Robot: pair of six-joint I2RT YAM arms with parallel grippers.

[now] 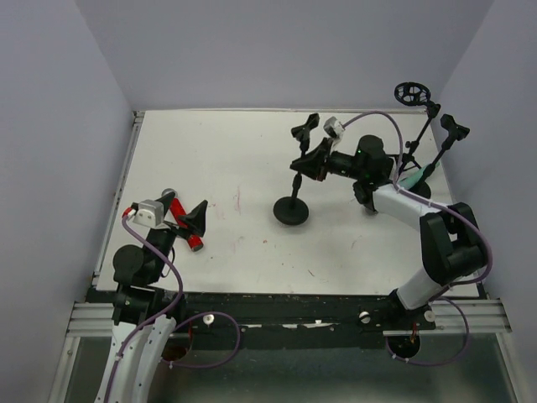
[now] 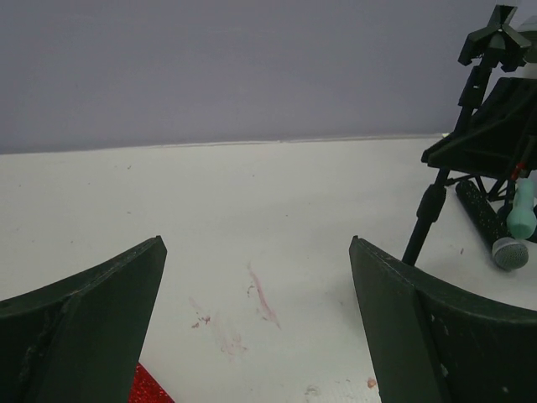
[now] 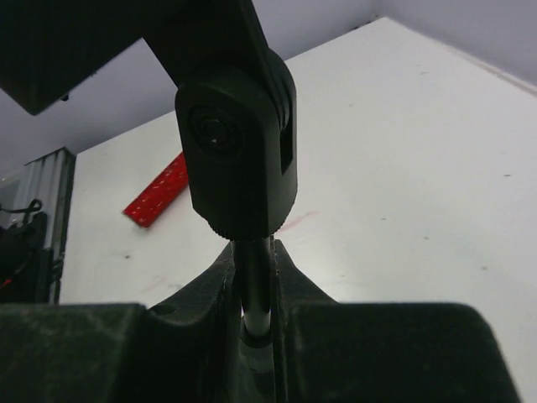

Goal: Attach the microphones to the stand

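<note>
The red microphone (image 1: 183,222) lies on the white table (image 1: 226,159) at the left, grey mesh head away from me. My left gripper (image 1: 198,217) is open high above the table; a red corner (image 2: 148,389) shows by the left finger in the left wrist view, where the gripper (image 2: 256,248) holds nothing. My right gripper (image 1: 313,163) is shut on the thin pole (image 3: 254,290) of the round-base stand (image 1: 291,211), just under its clip joint (image 3: 239,159). The black microphone (image 2: 485,220) and the mint-green one (image 2: 522,210) lie by the tripod stand; the mint one also shows in the top view (image 1: 409,179).
A tripod stand (image 1: 417,138) with clips and a round pop filter (image 1: 409,92) stands at the far right. Purple walls close in the table on three sides. The red microphone also shows far off in the right wrist view (image 3: 158,191).
</note>
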